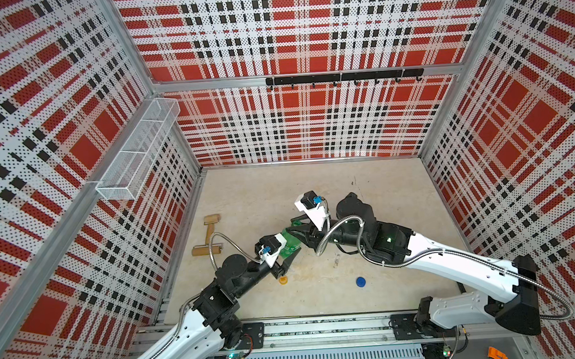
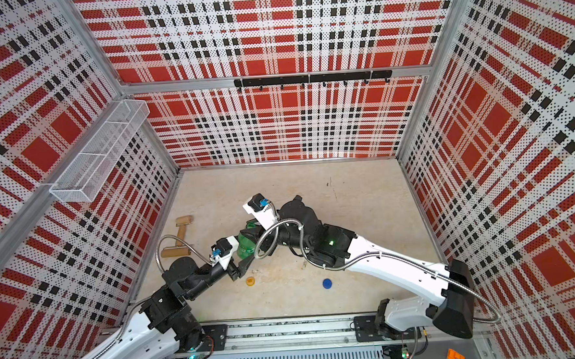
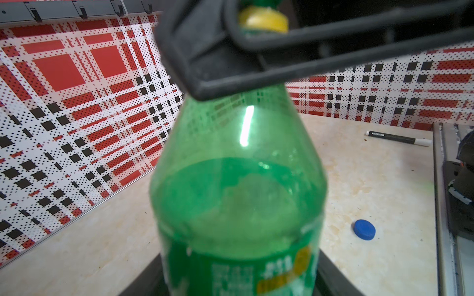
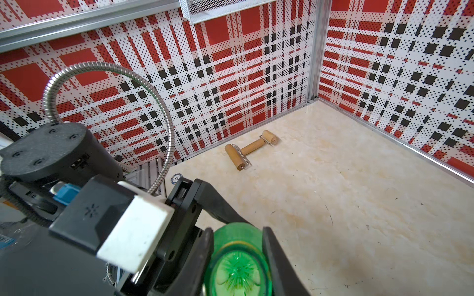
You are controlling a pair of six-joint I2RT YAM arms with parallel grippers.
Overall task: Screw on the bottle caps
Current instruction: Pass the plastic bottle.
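A translucent green bottle is held upright above the table between my two arms. Its mouth is open, with a yellow ring around the neck. My right gripper is shut on the neck from the side. My left gripper is closing on the labelled body, one finger on each side. The yellow-orange cap lies loose on the table just in front of the left gripper. The blue cap lies further right, also seen as the blue cap. The clear bottle is hidden in both top views.
A wooden roller lies by the left wall. A dark chip marked 10 sits near the left arm. A marker pen lies on the table. A wire basket hangs on the left wall and a hook rail on the back wall.
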